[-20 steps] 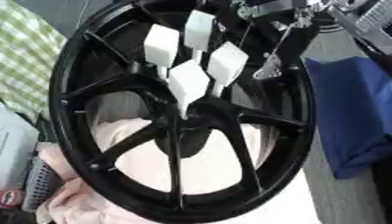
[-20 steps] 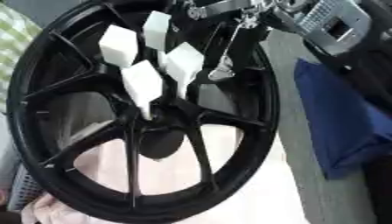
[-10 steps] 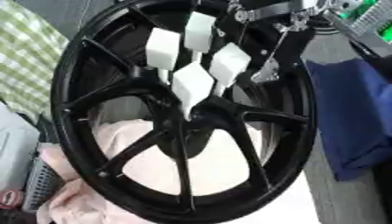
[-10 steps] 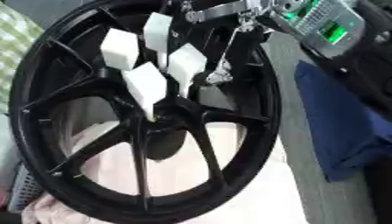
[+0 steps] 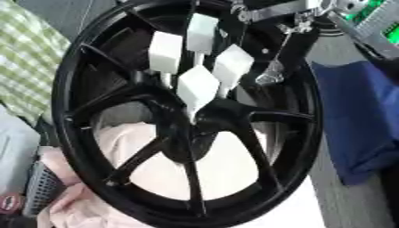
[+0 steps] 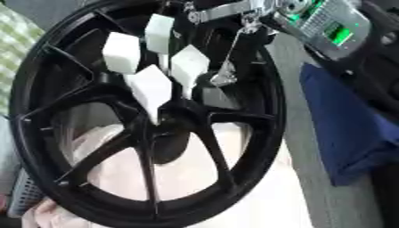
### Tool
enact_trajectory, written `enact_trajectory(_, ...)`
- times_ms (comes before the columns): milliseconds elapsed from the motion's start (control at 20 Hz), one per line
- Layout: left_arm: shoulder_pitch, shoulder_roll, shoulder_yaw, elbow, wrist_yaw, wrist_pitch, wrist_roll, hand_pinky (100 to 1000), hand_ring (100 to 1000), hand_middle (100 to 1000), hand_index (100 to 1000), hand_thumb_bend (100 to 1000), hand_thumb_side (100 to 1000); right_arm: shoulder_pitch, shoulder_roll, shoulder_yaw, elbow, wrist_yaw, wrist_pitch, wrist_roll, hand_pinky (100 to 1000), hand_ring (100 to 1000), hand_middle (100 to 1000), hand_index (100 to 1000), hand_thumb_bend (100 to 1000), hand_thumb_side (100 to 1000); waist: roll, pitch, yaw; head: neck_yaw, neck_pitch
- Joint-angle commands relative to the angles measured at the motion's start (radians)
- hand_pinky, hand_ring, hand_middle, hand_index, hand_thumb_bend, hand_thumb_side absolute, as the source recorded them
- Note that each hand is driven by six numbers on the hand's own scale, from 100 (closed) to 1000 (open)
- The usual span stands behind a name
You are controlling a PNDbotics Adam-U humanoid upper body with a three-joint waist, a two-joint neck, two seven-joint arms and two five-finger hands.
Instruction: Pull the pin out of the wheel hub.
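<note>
Reaching in from the upper right, the right hand nears the black spoked wheel hub, its finger state impossible to tell. Four white block-headed pins stand clustered at the hub's centre, over pale pink cloth.

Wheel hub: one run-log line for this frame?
wheel hub: black, lying flat | pins: four white-headed, seated at centre | right robot hand: metal parts at upper rim, grip unclear | left: unseen | cloth: blue, right

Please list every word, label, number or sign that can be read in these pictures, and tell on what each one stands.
None can be read.
Green patch on the grey device: blurred, no characters legible.
Round red-and-dark item at the lower left: any marking too blurred.
Black wheel hub and white pins: no visible text.
</note>
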Motion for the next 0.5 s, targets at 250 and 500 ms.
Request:
enact_trajectory(250,-0.005,0.017,0.004,-0.012,0.003,-0.003,0.001,719,768,620,686,271,780,-0.038,-0.017,-0.034,-0.012,-0.052,0.046,0.001,779,635,331,465,331,100,0.006,-0.027,-0.003,0.0,-0.016)
enact_trajectory(500,-0.004,0.019,0.006,-0.012,0.003,-0.003,0.002,720,768,620,687,270,780,-0.039,-0.023,-0.053,-0.024,-0.071,0.072,-0.008,773,628,326,459,369,100,0.006,-0.029,-0.004,0.0,-0.011)
